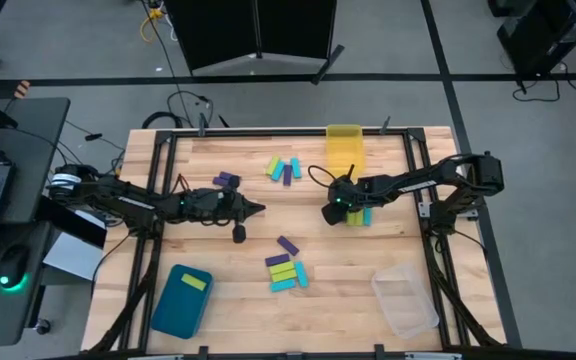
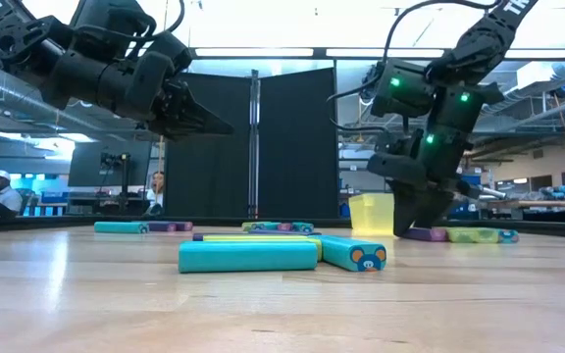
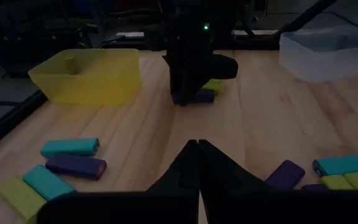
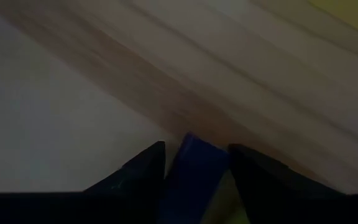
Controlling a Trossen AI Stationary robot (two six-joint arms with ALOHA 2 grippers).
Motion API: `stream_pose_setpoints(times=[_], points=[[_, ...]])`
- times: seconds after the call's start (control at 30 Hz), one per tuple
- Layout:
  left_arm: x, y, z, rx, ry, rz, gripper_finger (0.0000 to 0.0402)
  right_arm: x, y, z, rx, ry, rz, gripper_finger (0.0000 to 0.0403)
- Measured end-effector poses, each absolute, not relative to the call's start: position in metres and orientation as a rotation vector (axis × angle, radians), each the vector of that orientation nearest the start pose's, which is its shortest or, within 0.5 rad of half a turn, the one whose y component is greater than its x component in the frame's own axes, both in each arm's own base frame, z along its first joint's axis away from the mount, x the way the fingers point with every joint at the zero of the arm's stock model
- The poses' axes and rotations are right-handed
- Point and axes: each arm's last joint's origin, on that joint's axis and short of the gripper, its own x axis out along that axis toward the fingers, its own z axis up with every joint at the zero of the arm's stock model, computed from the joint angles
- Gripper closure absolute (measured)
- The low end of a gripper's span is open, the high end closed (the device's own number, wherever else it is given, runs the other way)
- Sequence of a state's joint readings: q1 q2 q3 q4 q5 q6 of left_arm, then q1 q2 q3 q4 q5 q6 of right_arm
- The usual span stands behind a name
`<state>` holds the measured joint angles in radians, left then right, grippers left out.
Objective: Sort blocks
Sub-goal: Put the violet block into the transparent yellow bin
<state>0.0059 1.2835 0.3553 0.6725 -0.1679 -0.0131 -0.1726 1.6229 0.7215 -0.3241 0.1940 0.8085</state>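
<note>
- Most blocks lie unsorted on the table [image 1: 218,310]: clusters mid-table [image 1: 286,272] and toward the far edge [image 1: 284,169].
- Right gripper [image 4: 196,163] straddles a purple block [image 4: 194,177] beside the yellow bin [image 1: 344,146], fingers spread, not yet clamped.
- Left gripper [image 3: 198,148] hovers closed and empty.

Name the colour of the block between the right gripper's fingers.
Purple block, best seen in the right wrist view.
</note>
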Motion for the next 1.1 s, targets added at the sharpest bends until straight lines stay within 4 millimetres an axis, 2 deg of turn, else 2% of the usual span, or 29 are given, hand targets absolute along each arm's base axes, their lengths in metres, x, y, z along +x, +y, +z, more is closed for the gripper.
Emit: stream_pose_setpoints(times=[0.2,0.37,0.53,0.7,0.8,0.93,1.1], points=[[0.233,0.006,0.171,-0.012,0.267,0.176,0.0396,0.258,-0.052,0.134,0.660,0.999,-0.738,0.0285],[0.233,0.006,0.171,-0.011,0.267,0.175,0.0396,0.265,-0.057,0.155,0.642,0.961,-0.657,0.0289],[0.233,0.006,0.171,-0.011,0.267,0.175,0.0396,0.279,-0.071,0.193,0.533,0.959,-0.611,0.0289],[0.233,0.006,0.171,-0.010,0.269,0.174,0.0396,0.281,-0.113,0.238,0.341,1.004,-0.611,0.0289],[0.233,0.006,0.170,-0.010,0.272,0.173,0.0396,0.275,-0.144,0.252,0.149,1.062,-0.547,0.0288],[0.233,0.006,0.170,-0.009,0.274,0.173,0.0396,0.272,-0.180,0.250,-0.048,1.111,-0.411,0.0288],[0.233,0.006,0.170,-0.009,0.278,0.173,0.0396,0.275,-0.224,0.222,-0.152,1.230,-0.340,0.0287]])
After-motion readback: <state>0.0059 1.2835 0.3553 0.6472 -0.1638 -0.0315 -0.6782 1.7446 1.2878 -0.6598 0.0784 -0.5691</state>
